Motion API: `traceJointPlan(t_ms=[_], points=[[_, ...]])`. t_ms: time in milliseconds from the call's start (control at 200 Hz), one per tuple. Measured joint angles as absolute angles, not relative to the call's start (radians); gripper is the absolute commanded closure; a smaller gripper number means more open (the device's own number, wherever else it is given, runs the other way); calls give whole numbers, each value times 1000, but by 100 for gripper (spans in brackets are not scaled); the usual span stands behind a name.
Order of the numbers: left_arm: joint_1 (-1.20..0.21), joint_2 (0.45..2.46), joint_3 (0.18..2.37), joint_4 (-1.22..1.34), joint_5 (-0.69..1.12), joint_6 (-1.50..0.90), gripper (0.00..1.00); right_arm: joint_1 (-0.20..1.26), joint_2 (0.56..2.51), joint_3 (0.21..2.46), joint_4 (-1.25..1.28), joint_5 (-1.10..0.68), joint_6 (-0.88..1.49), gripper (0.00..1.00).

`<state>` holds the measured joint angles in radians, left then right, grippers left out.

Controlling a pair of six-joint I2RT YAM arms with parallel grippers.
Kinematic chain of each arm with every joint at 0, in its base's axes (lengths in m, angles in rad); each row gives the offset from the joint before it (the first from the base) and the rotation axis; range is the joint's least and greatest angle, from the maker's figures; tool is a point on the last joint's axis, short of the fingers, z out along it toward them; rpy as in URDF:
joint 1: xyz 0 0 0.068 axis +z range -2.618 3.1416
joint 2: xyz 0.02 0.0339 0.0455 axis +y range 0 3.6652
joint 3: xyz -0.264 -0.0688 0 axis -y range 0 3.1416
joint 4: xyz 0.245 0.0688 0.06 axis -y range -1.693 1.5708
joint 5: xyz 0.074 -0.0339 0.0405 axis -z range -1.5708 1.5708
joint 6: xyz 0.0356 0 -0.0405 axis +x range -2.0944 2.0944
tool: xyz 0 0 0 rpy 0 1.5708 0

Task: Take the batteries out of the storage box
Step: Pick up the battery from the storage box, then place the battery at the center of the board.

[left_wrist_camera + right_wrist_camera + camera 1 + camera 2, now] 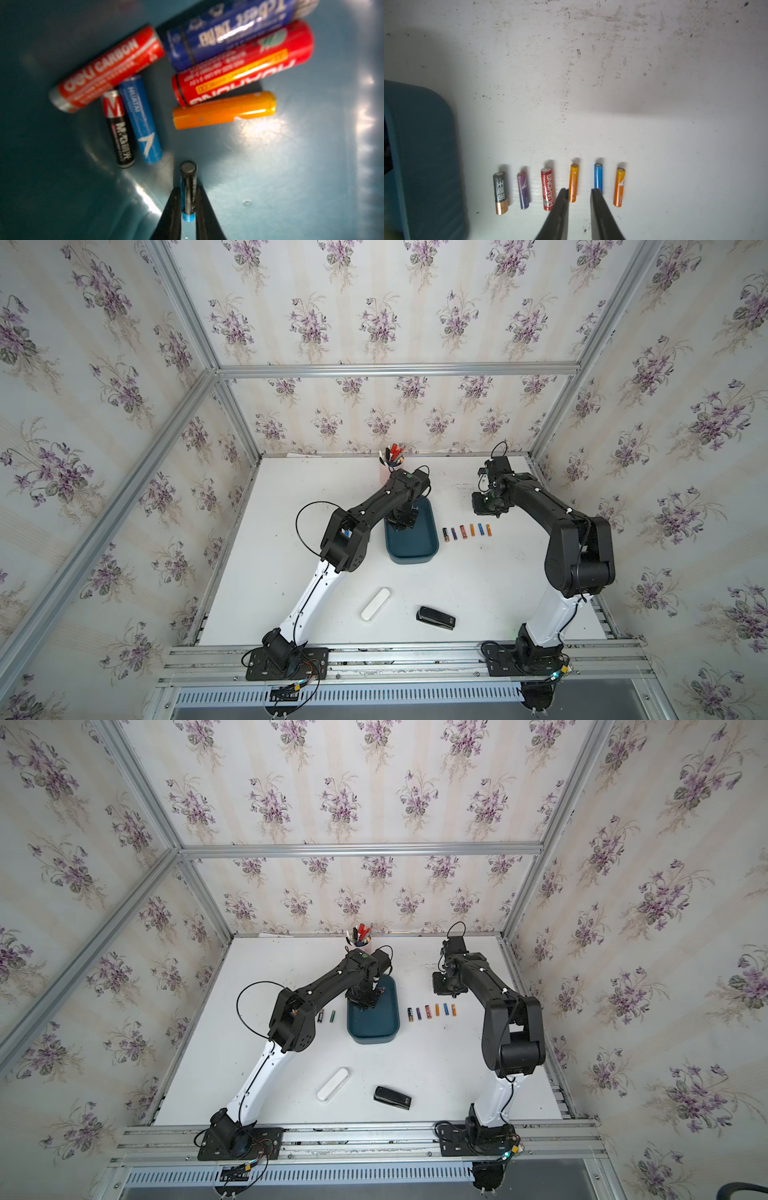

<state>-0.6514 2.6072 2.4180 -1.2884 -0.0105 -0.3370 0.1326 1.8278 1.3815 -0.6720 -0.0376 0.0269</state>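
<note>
Batteries (228, 83), six of them, lie loose in a huddle on the floor of the storage box (301, 166). Left fingers (171, 214) reach down inside the box, pinched tight on a slim black battery with a blue band (188, 182). Right fingers (602, 214) hang slightly parted and empty over a neat row of six batteries (573, 182) on the white surface (654, 93), just right of the box. Several more batteries (332, 1016), apparently, lie left of it, partly behind the arm.

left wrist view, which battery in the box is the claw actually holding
The thin black battery with the blue stripe, pinched between the tips of the left claw. The other six, such as the orange battery, lie loose on the storage box floor.
</note>
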Motion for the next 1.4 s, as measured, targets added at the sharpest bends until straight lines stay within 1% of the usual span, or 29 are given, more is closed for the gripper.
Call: traceJointPlan(t_ms=[130,240,440,674,879,1114,1269,1404], points=[[-644,2597,2404,-1281,16,-328,88,133,1828,1381,-672,-38,27,77],[-624,2551,2334,-1238,88,-331,88,135,1828,1379,-671,-38,28,77],[-580,2412,2199,-1171,236,-348,88,149,1828,1376,-669,-36,35,77],[-534,2250,2043,-1113,306,-350,88,177,1840,1383,-669,-38,50,77],[-461,2092,1882,-1085,303,-350,88,191,1843,1399,-669,-38,56,77],[-316,1900,1653,-1063,265,-329,87,197,1849,1402,-670,-37,60,77],[-212,1843,1506,-1046,230,-300,87,202,1856,1404,-672,-34,60,77],[-147,1837,1422,-1026,207,-271,87,202,1858,1404,-673,-30,60,77]])
